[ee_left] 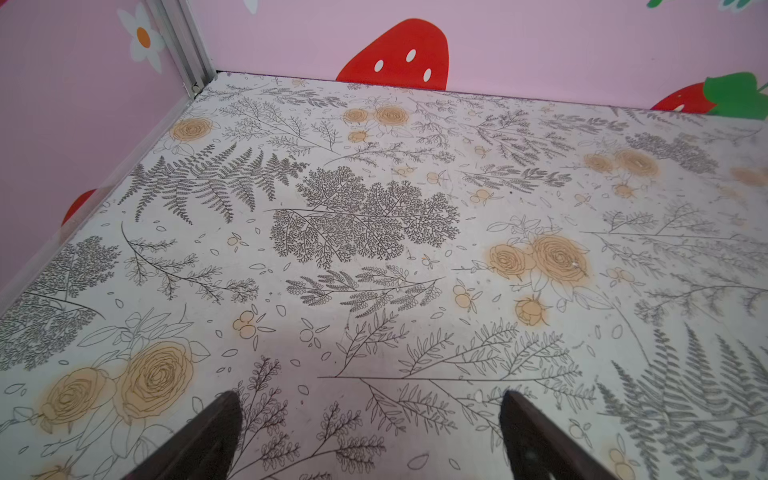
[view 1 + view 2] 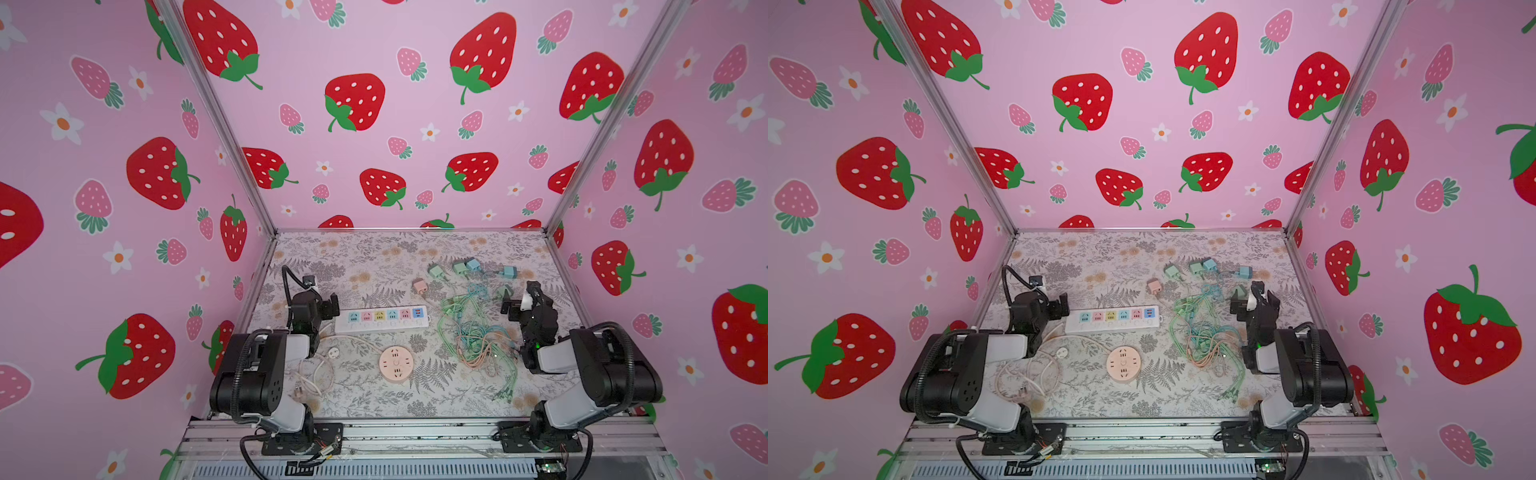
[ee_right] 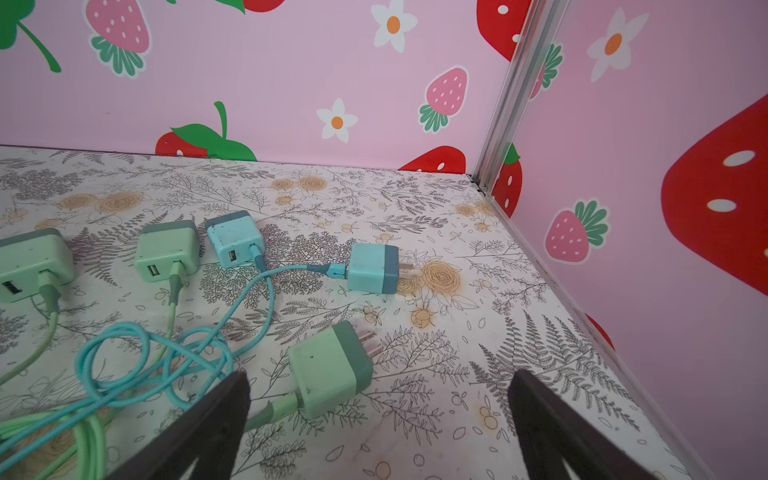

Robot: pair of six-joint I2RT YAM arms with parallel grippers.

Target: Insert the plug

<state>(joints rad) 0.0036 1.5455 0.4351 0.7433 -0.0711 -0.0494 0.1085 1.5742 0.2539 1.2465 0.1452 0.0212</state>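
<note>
You have 0 plugs in the power strip point(image 2: 381, 319); left gripper point(image 1: 370, 401) and right gripper point(image 3: 380, 377) gape empty, green plug point(image 3: 332, 374) ungrasped.

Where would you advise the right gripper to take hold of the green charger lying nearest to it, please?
Grip the pale body of the green charger across its two flat side faces, coming down from above. It lies on its side, prongs pointing away and cable trailing back, so both ends stay clear. The open right gripper probably needs only a small shift.
</note>
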